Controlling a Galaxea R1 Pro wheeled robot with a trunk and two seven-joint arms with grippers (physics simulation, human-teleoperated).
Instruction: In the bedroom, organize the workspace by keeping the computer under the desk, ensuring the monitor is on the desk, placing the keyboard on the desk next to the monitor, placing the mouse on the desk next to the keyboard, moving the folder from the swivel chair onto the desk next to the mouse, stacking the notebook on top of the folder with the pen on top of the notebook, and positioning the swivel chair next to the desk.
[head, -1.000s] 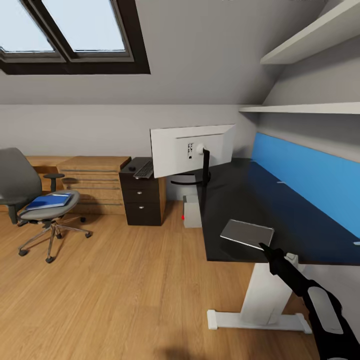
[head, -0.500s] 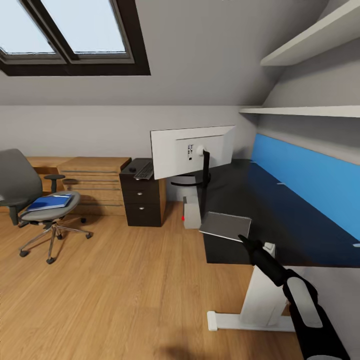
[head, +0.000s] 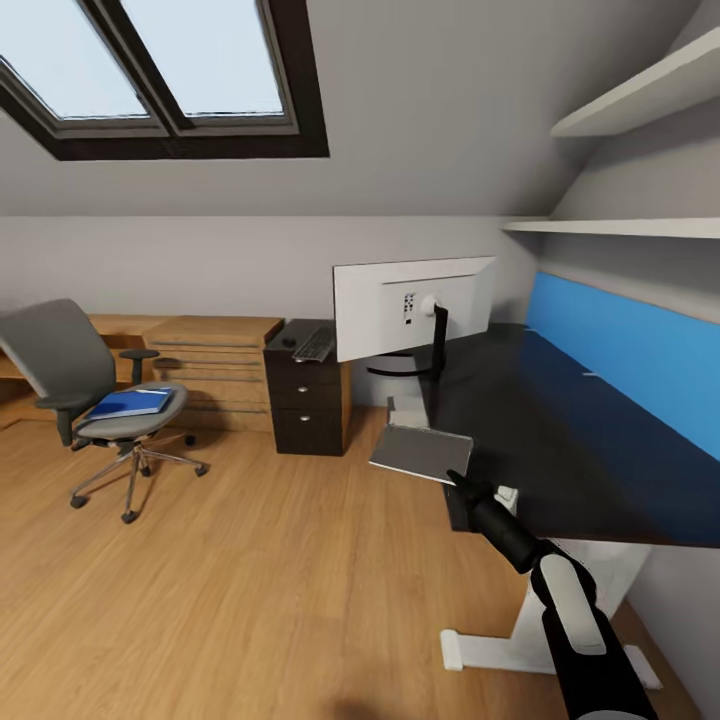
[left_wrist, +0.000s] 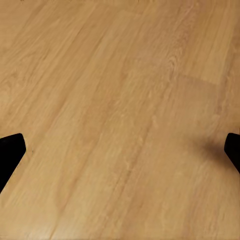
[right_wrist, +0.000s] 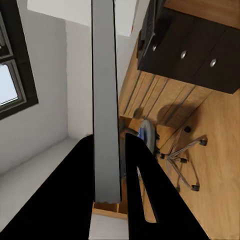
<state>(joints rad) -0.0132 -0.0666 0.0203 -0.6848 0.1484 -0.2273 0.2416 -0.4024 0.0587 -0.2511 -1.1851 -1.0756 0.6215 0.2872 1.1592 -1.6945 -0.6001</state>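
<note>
Counter, black top with blue back panel, runs ahead and to the right of the right end effector. Monitor stands on its far end, white back toward the camera, beyond the end effector; already where the task wants it. Swivel chair is well apart, far off to the end effector's left on the wood floor, not yet beside the counter. Blue folder lies flat on its seat, waiting to be moved.

Silver-grey panel is pinched at its near corner by the right end effector and held roughly level, overhanging the counter's front-left corner, partly over the floor. Judged: held by the edge so it can be carried or turned before being set down. A dark drawer cabinet sits past it, with a dark flat item on top, too small to name.

Right wrist view adds the grip: the panel edge-on between two black fingers pressed onto it, with chair and cabinet drawers behind. Left wrist view has bare floor planks and the left end effector's fingertips spread wide at the frame edges, holding nothing.
</note>
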